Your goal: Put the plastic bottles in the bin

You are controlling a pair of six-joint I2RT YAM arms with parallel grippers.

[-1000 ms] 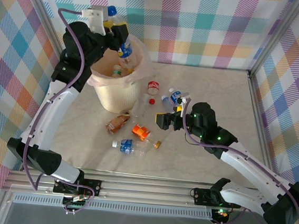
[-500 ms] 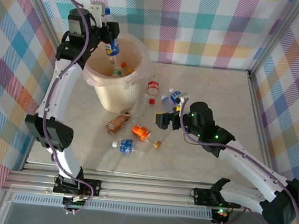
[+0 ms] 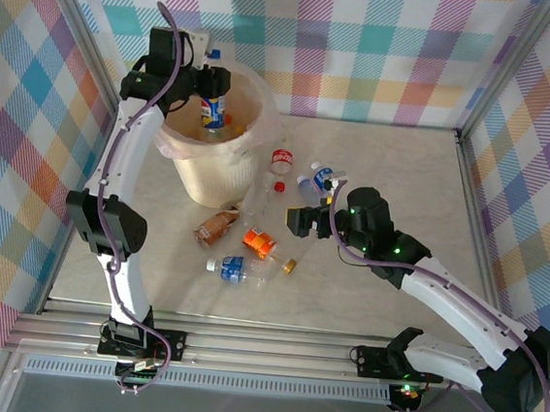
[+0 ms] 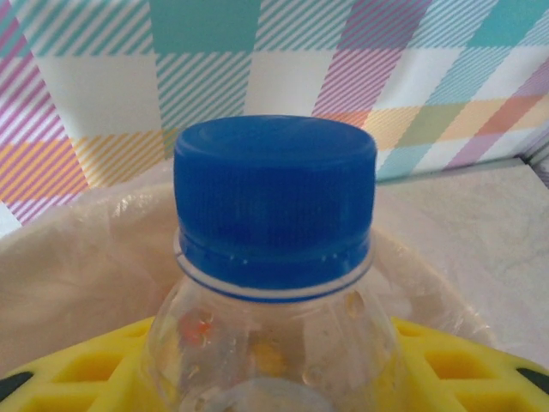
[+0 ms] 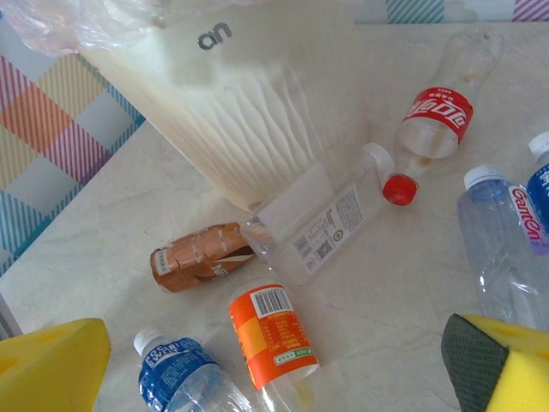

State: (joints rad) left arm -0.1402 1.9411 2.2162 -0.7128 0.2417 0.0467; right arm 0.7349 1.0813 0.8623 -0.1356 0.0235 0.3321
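Since half a second ago, the left arm has swung its wrist further over the large round cream-beige bin (image 3: 210,175). The held bottle now sits lower and nearer the middle of the opening. The right arm has barely shifted.

Left end effector (image 3: 214,83): closed on a clear plastic bottle with a blue cap (image 4: 274,202), gripped on the body below the neck. In the left wrist view, yellow foam pads (image 4: 81,373) flank the bottle on both sides. The translucent plastic bag liner (image 4: 77,257) of the bin lies behind it. In the top view, this bottle hangs above the bin mouth.

Right end effector (image 3: 308,214): open and holding nothing, with its pads well apart. It hovers over the pale marbled table (image 3: 395,169), just right of the loose bottles.

Bottles lying on the table, as seen in the right wrist view:
- red-labelled clear bottle with a red cap (image 5: 437,112), near the bin wall;
- clear bottle with a white printed label (image 5: 322,227), just beside the foot of the bin;
- crushed brown bottle (image 5: 197,257), left of the white-labelled one;
- orange-labelled bottle (image 5: 270,335), near the brown one;
- blue-labelled bottle with a white cap (image 5: 176,369), at the lower left;
- clear white-capped bottle with a blue-and-white label (image 5: 506,249), at the right edge.
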